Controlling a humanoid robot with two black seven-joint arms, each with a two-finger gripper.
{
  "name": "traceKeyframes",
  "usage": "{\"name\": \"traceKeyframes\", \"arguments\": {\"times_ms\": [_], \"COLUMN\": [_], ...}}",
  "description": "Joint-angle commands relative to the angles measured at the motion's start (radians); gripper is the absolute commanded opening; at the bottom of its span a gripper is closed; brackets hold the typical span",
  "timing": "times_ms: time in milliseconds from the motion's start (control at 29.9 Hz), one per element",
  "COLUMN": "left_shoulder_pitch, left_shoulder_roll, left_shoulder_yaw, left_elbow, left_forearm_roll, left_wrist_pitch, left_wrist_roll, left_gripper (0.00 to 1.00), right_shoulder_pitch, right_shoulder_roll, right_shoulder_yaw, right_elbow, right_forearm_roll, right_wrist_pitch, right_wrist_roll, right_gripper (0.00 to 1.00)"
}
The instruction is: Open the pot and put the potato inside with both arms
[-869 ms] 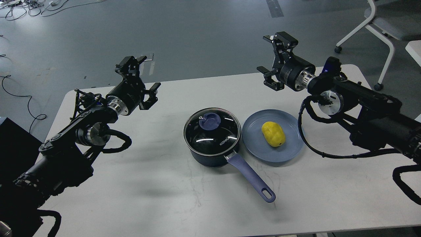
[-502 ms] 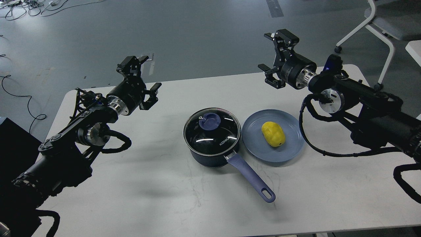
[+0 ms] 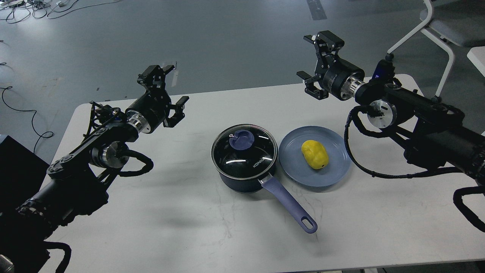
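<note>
A dark pot (image 3: 244,167) with a blue handle (image 3: 290,204) stands at the table's middle. Its glass lid (image 3: 244,151) with a blue knob (image 3: 241,138) is on it. A yellow potato (image 3: 314,154) lies on a blue plate (image 3: 299,170) just right of the pot. My left gripper (image 3: 168,89) is open and empty, held above the table left and behind the pot. My right gripper (image 3: 316,57) is open and empty, high above the table's far edge, behind the plate.
The white table (image 3: 189,227) carries only the pot and plate. A white chair (image 3: 435,26) stands on the grey floor at the back right. Cables (image 3: 22,110) lie on the floor at the left.
</note>
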Motion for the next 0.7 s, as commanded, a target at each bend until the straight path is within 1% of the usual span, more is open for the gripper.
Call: {"name": "traceKeyframes", "arguments": {"times_ms": [0,167,267,334,568,669], "left_shoulder_pitch": [-0.001,-0.001,-0.003,-0.003,-0.003,-0.003], "left_shoulder_roll": [0.001,0.004,0.007,0.007,0.007,0.007], "left_shoulder_yaw": [0.000,-0.008,-0.009,-0.008,-0.008,-0.008], "left_elbow": [0.000,0.000,-0.001,-0.006,-0.008,-0.006], "left_forearm_roll": [-0.002,-0.002,-0.002,0.000,-0.002,0.000], "left_wrist_pitch": [0.000,-0.002,-0.003,-0.004,0.000,0.023], "left_wrist_roll": [0.001,-0.001,0.004,0.014,0.010,0.002], "left_gripper": [0.99,0.99,0.99,0.99,0.99,0.99], "right_shoulder_pitch": [0.000,-0.003,-0.003,-0.003,-0.003,-0.012], "right_shoulder_roll": [0.000,-0.002,-0.003,-0.003,-0.006,-0.029], "right_shoulder_yaw": [0.000,0.000,0.000,0.002,0.000,0.000], "right_elbow": [0.000,0.000,0.000,0.000,0.002,0.012], "right_forearm_roll": [0.000,0.001,0.000,0.000,0.002,0.003], "right_wrist_pitch": [-0.001,0.000,-0.001,-0.001,-0.001,0.002], "right_wrist_roll": [0.000,0.000,0.000,0.000,-0.002,0.000], "right_gripper": [1.00,1.00,1.00,1.00,1.00,1.00]}}
